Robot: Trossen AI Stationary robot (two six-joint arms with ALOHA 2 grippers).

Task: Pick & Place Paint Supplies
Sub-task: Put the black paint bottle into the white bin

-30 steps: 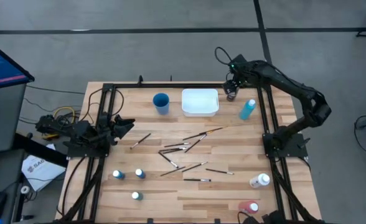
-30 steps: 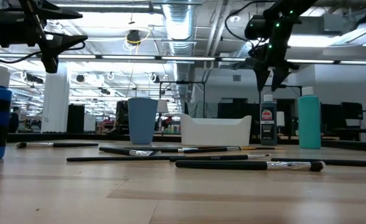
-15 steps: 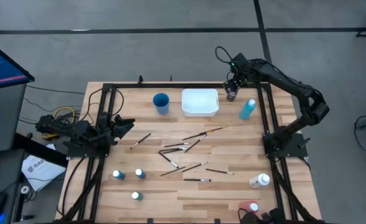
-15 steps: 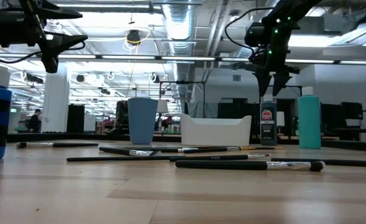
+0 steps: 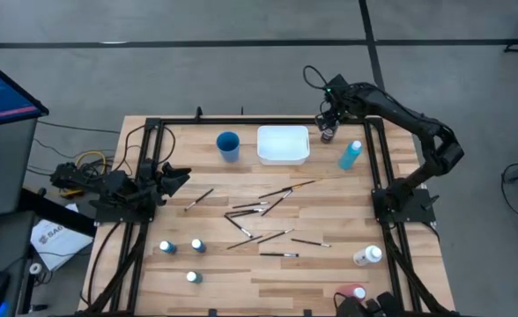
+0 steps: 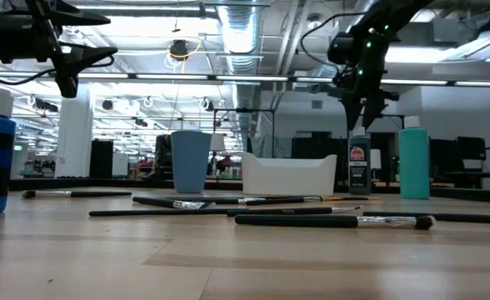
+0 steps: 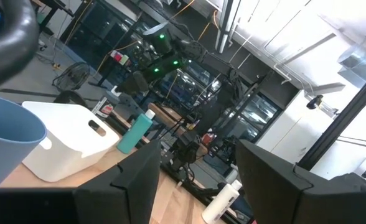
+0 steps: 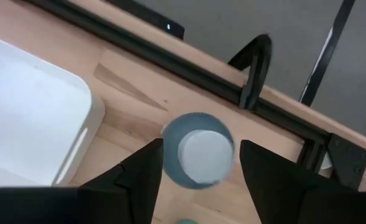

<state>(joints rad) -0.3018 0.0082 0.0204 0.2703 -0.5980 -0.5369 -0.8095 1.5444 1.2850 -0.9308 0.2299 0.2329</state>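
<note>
My right gripper [image 5: 328, 124] [image 6: 363, 117] [image 8: 198, 183] hovers open, pointing down, just above a dark white-capped paint bottle [image 6: 359, 165] [image 8: 198, 155] that stands upright near the table's far edge, right of the white tray; its fingers stand either side of the cap without touching. A teal bottle [image 5: 350, 155] [image 6: 413, 162] stands to its right. Several dark-handled brushes [image 5: 259, 211] [image 6: 312, 218] lie scattered mid-table. Three small bottles [image 5: 191, 255] stand at the near left. A white bottle [image 5: 367, 255] and a red one [image 5: 354, 292] stand at the near right. My left gripper [image 5: 175, 176] [image 7: 198, 180] waits open at the left.
The white rectangular tray [image 5: 283, 144] [image 6: 288, 175] and the blue cup [image 5: 228, 145] [image 6: 190, 161] sit along the far edge, left of the dark bottle. Black frame rails [image 5: 378, 167] run along both sides of the table. Bare wood lies between the brushes and the near edge.
My right gripper has come down slightly and now stands centred over the dark bottle, still above its cap. The bottles and brushes have stayed where they were.
</note>
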